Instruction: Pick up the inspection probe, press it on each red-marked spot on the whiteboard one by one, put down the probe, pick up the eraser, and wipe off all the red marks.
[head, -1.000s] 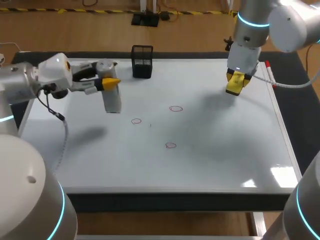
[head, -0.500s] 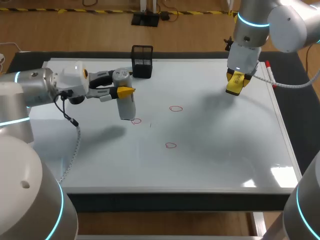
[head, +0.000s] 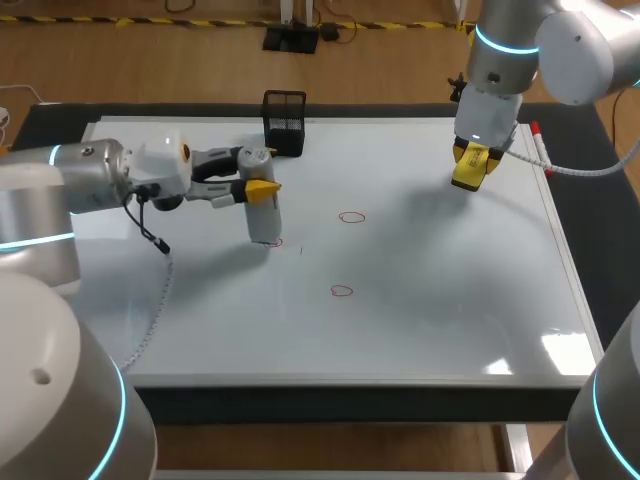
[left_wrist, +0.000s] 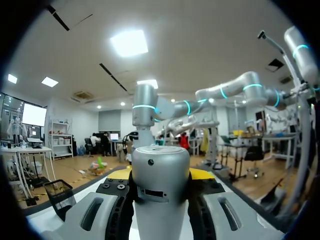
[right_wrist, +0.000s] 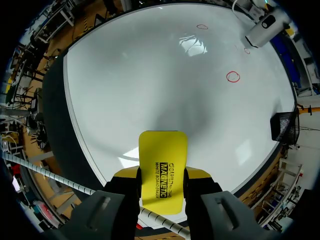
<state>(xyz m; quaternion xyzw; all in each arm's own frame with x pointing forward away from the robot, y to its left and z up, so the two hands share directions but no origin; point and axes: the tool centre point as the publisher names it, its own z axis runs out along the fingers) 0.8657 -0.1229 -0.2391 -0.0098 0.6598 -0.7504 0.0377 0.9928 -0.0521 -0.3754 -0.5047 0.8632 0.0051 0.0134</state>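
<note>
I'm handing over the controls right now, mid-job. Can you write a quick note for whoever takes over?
Left gripper: jaws shut on the probe, whose lower end is at the left red mark; contact cannot be confirmed.
Right gripper: jaws shut on the yellow eraser, held above the whiteboard near its far right corner.
Done: both tools are picked up.
Left, as far as shows: finish this press, press the far mark and the near mark, set the probe down, then wipe all three marks; none is erased.
</note>
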